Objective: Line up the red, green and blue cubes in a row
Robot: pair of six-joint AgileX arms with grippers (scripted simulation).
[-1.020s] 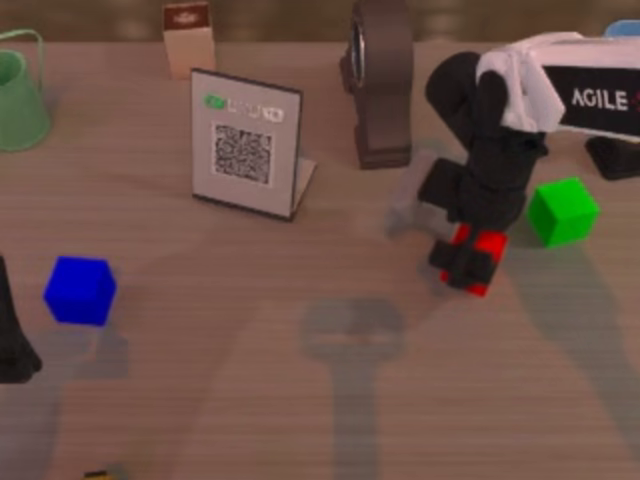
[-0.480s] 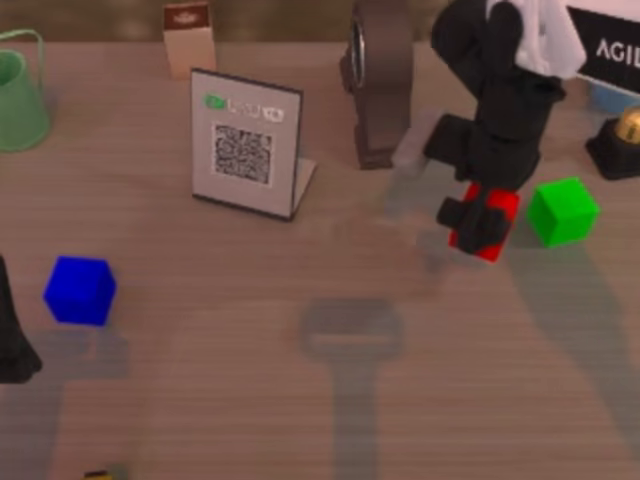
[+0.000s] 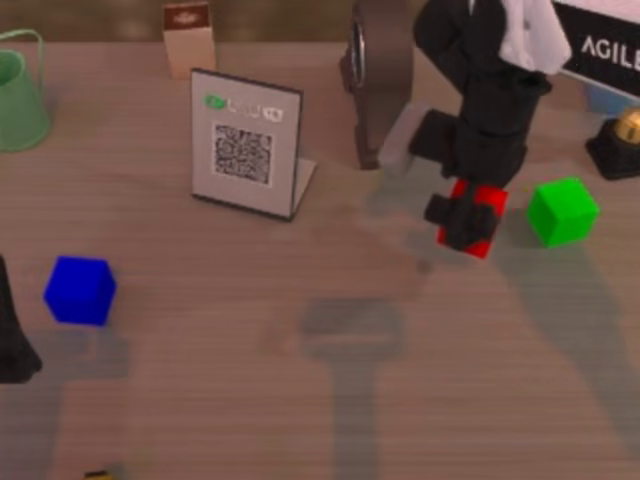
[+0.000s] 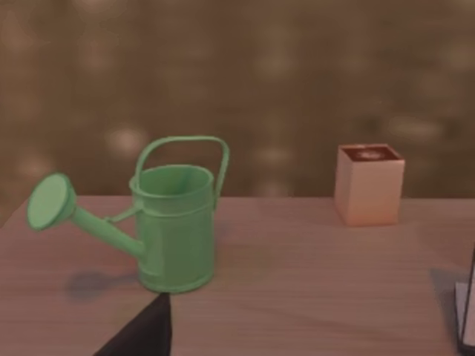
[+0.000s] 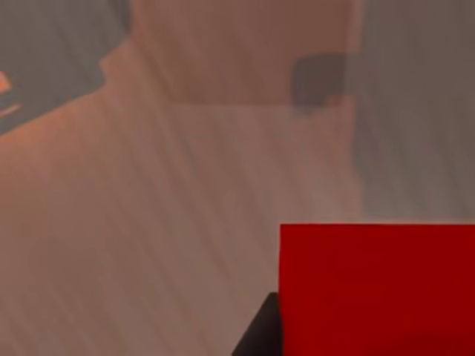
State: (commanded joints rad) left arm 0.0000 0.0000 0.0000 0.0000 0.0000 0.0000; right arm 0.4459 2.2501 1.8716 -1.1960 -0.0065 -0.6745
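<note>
Red cube (image 3: pixel 470 218) is clamped between the fingers of the right gripper (image 3: pixel 462 214), to the right of table centre; whether it is lifted cannot be told. Green cube (image 3: pixel 563 211) sits just beside it, further right. Blue cube (image 3: pixel 80 290) lies well apart, near the parked left arm at the left edge. Judged step: carrying red. Next: set it down level with the row line.

bright red cube (image 3: pixel 483 215) under a black gripper (image 3: pixel 460 222), green cube (image 3: pixel 563 210), deep blue cube (image 3: pixel 80 290), all on a tan wood-grain table (image 3: pixel 300 350); pale green watering can (image 4: pixel 167 219), white sign (image 3: pixel 246 143) with what looks like a black QR pattern
</note>
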